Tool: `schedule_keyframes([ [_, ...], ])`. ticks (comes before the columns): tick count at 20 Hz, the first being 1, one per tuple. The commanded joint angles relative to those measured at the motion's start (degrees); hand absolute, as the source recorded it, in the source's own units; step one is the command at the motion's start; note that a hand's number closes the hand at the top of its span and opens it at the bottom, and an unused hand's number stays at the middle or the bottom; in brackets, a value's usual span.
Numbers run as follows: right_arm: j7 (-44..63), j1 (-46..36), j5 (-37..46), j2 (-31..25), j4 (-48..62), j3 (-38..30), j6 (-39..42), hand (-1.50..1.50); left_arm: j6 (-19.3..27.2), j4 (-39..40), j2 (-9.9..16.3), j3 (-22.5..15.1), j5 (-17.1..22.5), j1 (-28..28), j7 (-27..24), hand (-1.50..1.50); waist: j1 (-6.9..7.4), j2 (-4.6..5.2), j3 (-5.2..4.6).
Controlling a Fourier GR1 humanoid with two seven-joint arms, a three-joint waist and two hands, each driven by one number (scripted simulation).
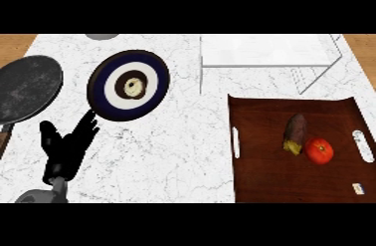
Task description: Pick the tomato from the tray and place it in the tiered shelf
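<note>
Left robot hand (64, 145) rests open, fingers up, well left of the tray (264, 165). On that tray the tomato (320, 151) lies touching a sweet potato; the tiered shelf (268, 53) stands just behind.

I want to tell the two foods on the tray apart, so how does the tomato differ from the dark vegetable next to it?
The tomato is bright red and round; the dark vegetable is brownish-purple and elongated, with a yellowish lower end. The tomato sits nearer the tray's right handle, the vegetable more toward the middle. The vegetable looks longer than the tomato. Both rest on the brown tray, close together, and no hand touches either.
</note>
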Motion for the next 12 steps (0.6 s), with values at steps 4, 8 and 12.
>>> schedule_keyframes([
  [4,5.7,-1.7,1.9,-5.5,-8.8,3.9,8.0,-1.50,-0.7,1.3,-0.2,0.7,-0.2,1.0,1.5,0.00,-0.63,-0.16,-0.34],
  [8,21.4,3.0,-0.2,1.1,-23.5,4.2,-1.3,-1.50,1.5,-3.3,-1.0,1.0,-1.1,2.2,3.9,0.00,-1.19,-0.40,-0.35],
  [12,34.8,0.2,0.2,5.3,-31.0,6.1,-7.3,-1.50,-0.6,-0.8,-0.4,2.1,-0.7,0.4,4.4,0.00,-0.91,-0.25,-0.35],
])
